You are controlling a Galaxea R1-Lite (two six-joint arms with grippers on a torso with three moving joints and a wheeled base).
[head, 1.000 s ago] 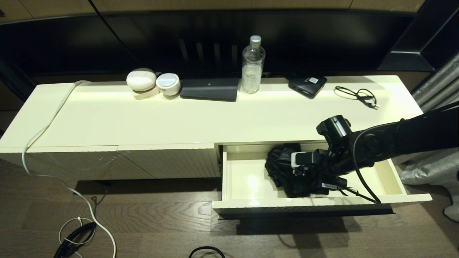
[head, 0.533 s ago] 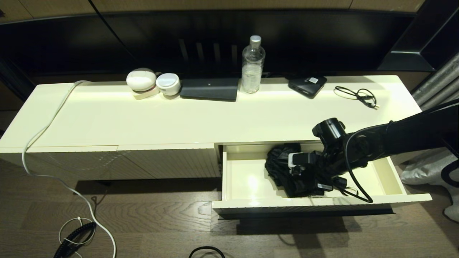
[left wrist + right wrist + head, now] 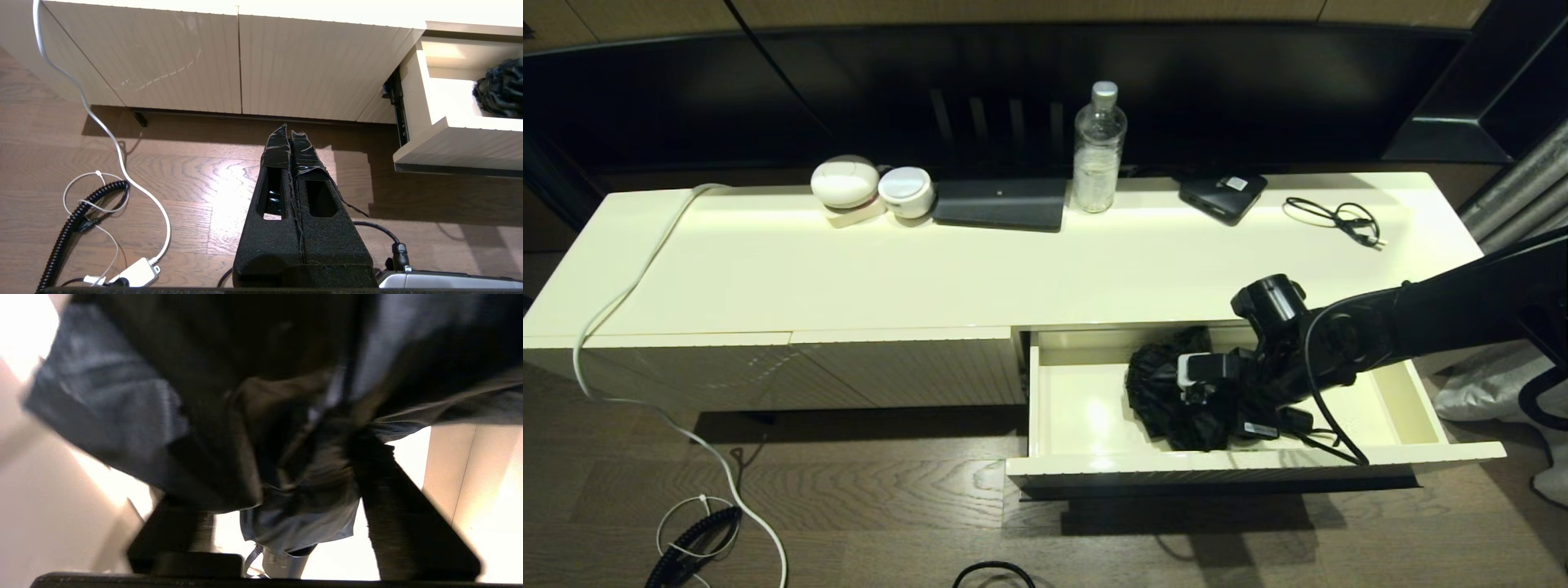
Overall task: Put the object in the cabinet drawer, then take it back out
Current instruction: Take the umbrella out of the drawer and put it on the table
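The cabinet drawer point(image 3: 1078, 412) stands pulled out at the right of the cream cabinet, its ribbed front point(image 3: 1258, 467) toward me. The black folding umbrella point(image 3: 1156, 384) lies inside it, crumpled against the back wall. My right gripper point(image 3: 1191, 408) reaches down into the drawer onto the umbrella. In the right wrist view its two fingers point(image 3: 392, 506) are spread wide, open, with the umbrella's fabric point(image 3: 196, 416) bunched between and over them; the tips are hidden. My left gripper point(image 3: 289, 132) hangs shut and empty over the floor, left of the drawer point(image 3: 445, 143).
On the cabinet top point(image 3: 931, 269) stand a water bottle point(image 3: 1098, 151), a flat black box with a white label point(image 3: 1223, 194), a thin cable loop point(image 3: 1335, 219), a dark pad point(image 3: 1001, 204) and two white round items point(image 3: 870, 186). White and coiled cables point(image 3: 698, 523) lie on the wood floor.
My right arm has slid a little left and lower into the drawer, closing in over the umbrella. The umbrella has barely shifted. The left arm has not moved.
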